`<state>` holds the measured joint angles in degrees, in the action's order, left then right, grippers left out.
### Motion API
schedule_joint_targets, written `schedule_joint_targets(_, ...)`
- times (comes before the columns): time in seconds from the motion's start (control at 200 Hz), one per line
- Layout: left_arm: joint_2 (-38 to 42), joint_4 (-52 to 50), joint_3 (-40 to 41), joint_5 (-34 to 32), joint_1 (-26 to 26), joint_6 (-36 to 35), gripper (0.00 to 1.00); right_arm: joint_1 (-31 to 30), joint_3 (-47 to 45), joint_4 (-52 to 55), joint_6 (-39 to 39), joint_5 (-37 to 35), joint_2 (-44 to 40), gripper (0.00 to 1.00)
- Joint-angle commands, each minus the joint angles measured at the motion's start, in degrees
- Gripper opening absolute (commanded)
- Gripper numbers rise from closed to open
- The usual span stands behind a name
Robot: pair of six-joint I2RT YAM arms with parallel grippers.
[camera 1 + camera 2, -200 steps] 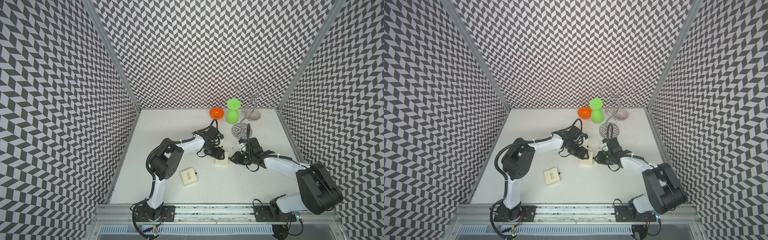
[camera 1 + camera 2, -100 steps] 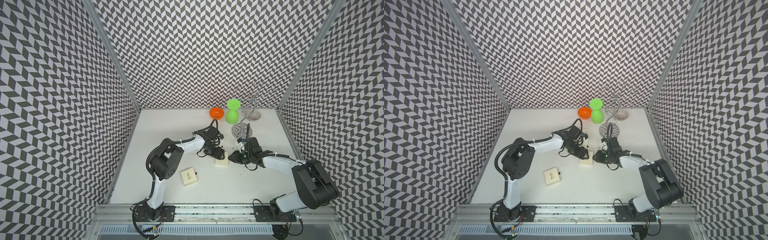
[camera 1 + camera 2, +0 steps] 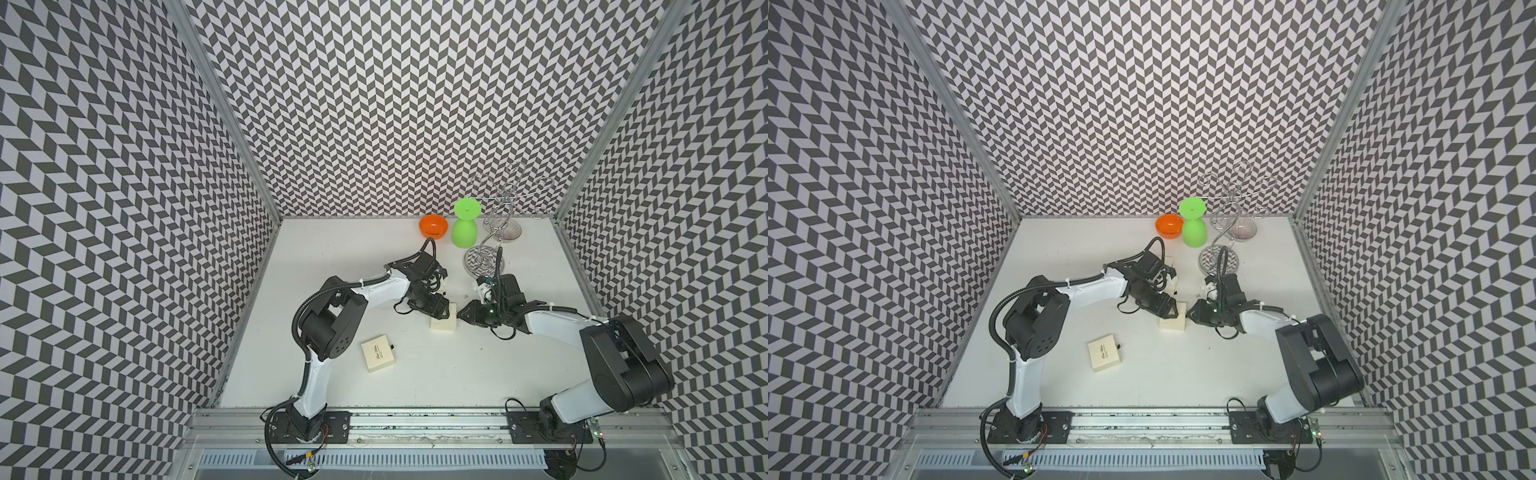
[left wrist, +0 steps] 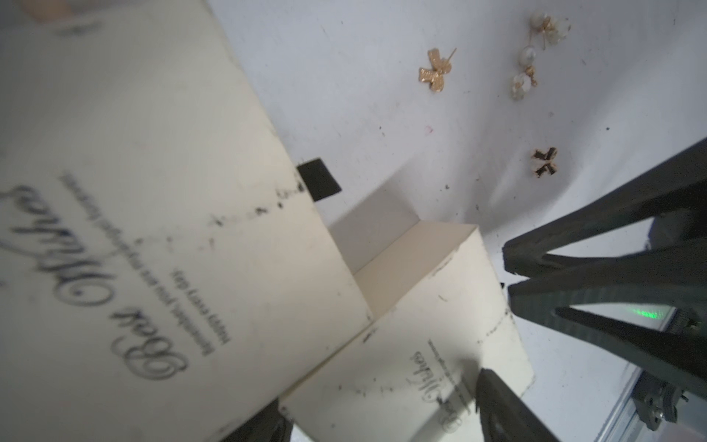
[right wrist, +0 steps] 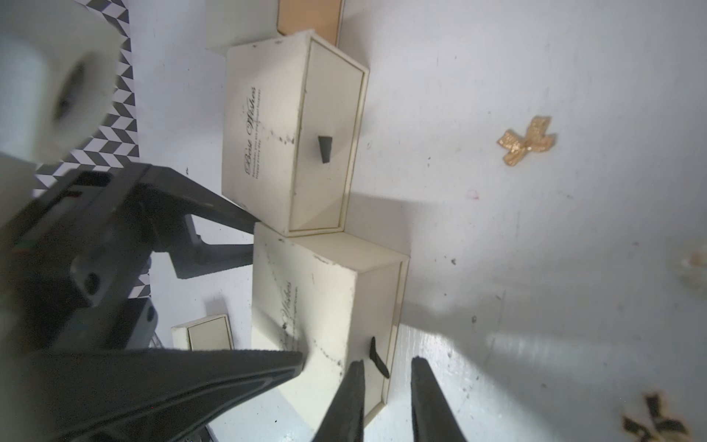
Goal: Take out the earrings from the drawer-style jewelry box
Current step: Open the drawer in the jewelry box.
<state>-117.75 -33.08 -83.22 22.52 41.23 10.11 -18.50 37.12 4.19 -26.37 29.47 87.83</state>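
Observation:
A cream drawer-style jewelry box (image 3: 444, 323) lies mid-table, and my left gripper (image 3: 440, 309) is part open over it; in the left wrist view the box (image 4: 401, 344) fills the space between the jaws of the left gripper (image 4: 378, 417). My right gripper (image 5: 386, 367) is at the box's drawer front (image 5: 377, 306). Its fingers stand narrowly open on either side of the black pull tab (image 5: 378, 361). The drawer looks closed. Several earrings lie loose on the table beyond: a gold bow (image 5: 528, 141), a black-and-white bow (image 4: 545, 166) and pearl pieces (image 4: 528, 65).
A second cream box (image 5: 290, 134) sits against the first one, and a third (image 3: 377, 355) lies nearer the front. An orange bowl (image 3: 433, 226), a green goblet (image 3: 465, 228) and a silver wire stand (image 3: 505, 208) crowd the back right.
My right gripper has slid left up to the mid-table box's drawer front and narrowed slightly. The left arm and the boxes have not moved.

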Motion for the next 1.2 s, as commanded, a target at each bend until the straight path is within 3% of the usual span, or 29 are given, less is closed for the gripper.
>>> schedule_joint_targets(0.0, -1.00, -0.20, -1.25, -2.39, 0.16, -0.57, 0.75, 0.19, -0.41, -2.76, 0.28, 1.03, 0.77, 0.23)
schedule_joint_targets(0.456, -1.26, -0.67, -1.67, -2.57, 0.16, -0.79, 0.75, 0.16, -0.16, -5.27, -0.38, 2.74, 3.17, 0.18)
schedule_joint_targets(0.701, -2.07, -1.12, -1.87, -3.50, 0.15, -0.71, 0.75, 0.21, -0.47, -6.43, -0.67, 3.31, 2.94, 0.03)
schedule_joint_targets(1.192, -4.50, -3.26, -2.58, -8.79, -0.23, 0.17, 0.70, 0.22, -1.74, 3.38, -0.59, -9.41, -0.10, 0.00)
